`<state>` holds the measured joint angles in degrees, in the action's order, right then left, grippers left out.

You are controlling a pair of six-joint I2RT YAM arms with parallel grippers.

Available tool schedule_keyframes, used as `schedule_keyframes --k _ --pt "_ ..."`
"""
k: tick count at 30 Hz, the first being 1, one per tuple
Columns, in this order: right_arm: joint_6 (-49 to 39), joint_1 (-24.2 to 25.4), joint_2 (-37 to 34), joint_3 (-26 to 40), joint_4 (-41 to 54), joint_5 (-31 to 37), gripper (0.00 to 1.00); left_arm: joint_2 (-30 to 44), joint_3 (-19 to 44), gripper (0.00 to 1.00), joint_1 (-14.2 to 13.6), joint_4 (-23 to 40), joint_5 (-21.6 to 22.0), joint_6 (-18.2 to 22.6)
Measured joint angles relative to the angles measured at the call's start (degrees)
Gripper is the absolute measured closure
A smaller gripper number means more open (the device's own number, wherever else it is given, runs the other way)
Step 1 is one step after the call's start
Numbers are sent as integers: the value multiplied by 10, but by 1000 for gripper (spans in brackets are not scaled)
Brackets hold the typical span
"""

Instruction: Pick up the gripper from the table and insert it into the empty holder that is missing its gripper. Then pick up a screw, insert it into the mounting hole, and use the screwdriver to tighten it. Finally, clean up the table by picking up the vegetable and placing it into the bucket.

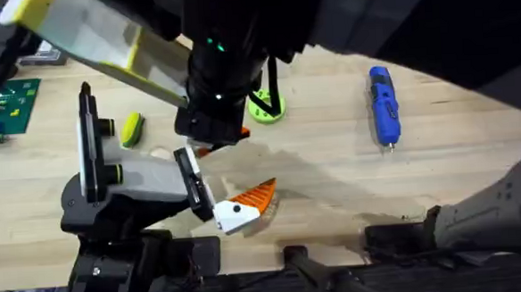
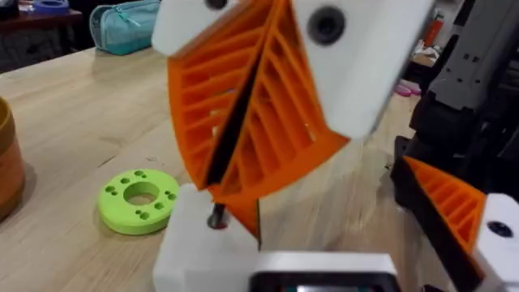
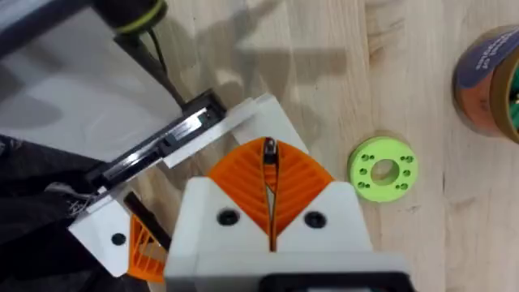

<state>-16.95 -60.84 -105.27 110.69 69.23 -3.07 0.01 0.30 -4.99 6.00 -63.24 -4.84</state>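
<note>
stretching across every view is a pale wooden table [image 1: 333, 173], with a teal pouch [image 2: 126, 26] on its far edge in the left wrist view and a bucket near a lime-green disc [image 3: 383, 169]. the right gripper [image 3: 269, 150] has its orange pads pressed together on a small dark screw [image 3: 269, 147] (tip just showing between them), just above a white holder block [image 1: 196, 187]. the left gripper [image 1: 246, 205] sits low on the table; i cannot tell whether it is spread. the screwdriver [image 1: 383, 104] lies well apart to the right of both grippers, and the vegetable [image 1: 132, 128] lies to the left, beside the left arm.
</note>
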Motion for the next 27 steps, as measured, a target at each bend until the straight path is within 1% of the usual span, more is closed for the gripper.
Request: schedule_keyframes --k 7,27 --pt "0 0 0 0 1 -13 991 0 0 13 0 0 0 0" --pt "0 0 0 0 1 -13 991 0 0 13 0 0 0 0"
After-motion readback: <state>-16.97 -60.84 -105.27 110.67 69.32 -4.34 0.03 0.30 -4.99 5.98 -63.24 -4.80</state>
